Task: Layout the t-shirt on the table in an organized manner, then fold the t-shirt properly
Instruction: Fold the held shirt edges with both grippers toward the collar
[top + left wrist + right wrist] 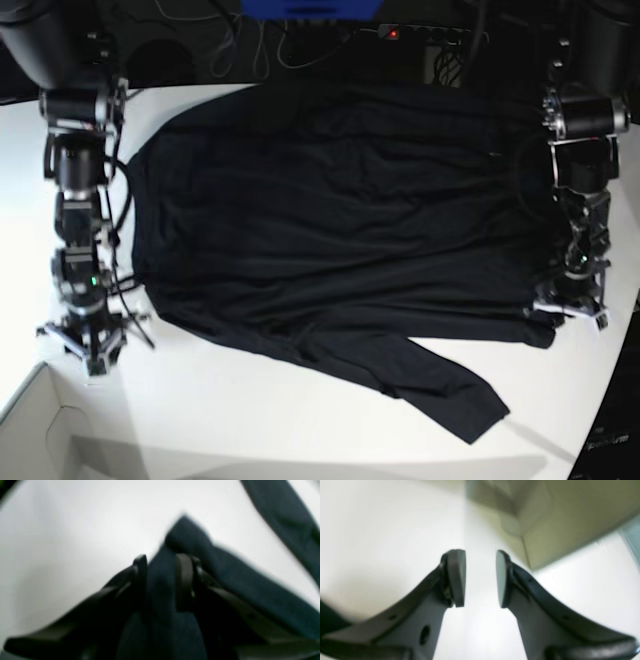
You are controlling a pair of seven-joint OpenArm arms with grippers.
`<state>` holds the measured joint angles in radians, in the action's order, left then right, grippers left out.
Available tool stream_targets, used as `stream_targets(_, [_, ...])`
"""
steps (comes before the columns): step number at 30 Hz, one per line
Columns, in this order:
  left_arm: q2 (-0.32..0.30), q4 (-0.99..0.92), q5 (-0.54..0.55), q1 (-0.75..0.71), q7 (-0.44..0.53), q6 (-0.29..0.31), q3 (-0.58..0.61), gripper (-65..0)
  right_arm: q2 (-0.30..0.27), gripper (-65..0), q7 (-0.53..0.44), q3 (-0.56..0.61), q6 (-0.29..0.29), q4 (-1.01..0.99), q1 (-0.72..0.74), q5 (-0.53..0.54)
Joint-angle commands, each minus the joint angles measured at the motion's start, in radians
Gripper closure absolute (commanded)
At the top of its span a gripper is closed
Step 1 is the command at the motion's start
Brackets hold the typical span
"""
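Left end effector (160, 580) is parted over the black shirt (330, 230) near the worktop (250, 420) edge, while the right end effector (480, 578) hangs parted, empty, beside a pale box (45, 435).

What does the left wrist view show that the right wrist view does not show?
Only the left wrist view shows the left gripper part open over the t-shirt. Only the right wrist view shows the right gripper open and empty, with a pale box corner beyond it. Both views show the white table.
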<state>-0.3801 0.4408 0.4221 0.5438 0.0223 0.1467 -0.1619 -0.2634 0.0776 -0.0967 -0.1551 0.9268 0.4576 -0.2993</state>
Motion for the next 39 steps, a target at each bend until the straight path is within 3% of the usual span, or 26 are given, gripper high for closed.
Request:
stream_targets(1, [-0.004,0.025,0.005,0.034,0.024,0.012,0.002,-19.0,0.029,-20.3,0.011,0.004,-0.059,0.077,-0.006,0.007])
stream_targets(5, [0.01,0.02,-0.004,0.045,0.023,0.012,0.006,-18.8,0.102,-19.6,0.225,0.002,-0.28,0.334,-0.144,0.007])
stream_targets(8, [0.016,0.017,-0.007,0.046,0.023,0.012,0.008,-18.8,0.151,-12.4,0.336,0.002,-0.354,0.436,-0.205,0.007])
stream_targets(12, [0.022,-0.046,-0.084,0.049,0.028,0.012,0.006,-18.7,0.169,0.0,0.388,0.002,-0.358,0.424,-0.216,0.007])
stream_targets(20, [0.014,-0.093,-0.154,0.048,0.031,0.012,0.002,-19.0,0.091,0.0,0.373,-0.067,-0.357,0.165,-0.124,0.005])
stream_targets(29, [0.019,-0.043,-0.144,0.085,0.029,0.012,-0.001,-19.0,0.042,0.0,0.15,-0.104,-0.354,-0.153,0.053,0.005])
stream_targets(35, [0.019,0.1,-0.065,0.085,0.003,0.012,0.0,-18.9,0.025,0.0,0.106,-0.105,-0.354,-0.027,0.066,0.005])
stream_targets(39, [0.002,0.283,0.014,0.003,-0.16,0.012,0.0,-18.8,0.031,0.0,0.184,-0.15,-0.357,0.148,0.008,0.005])
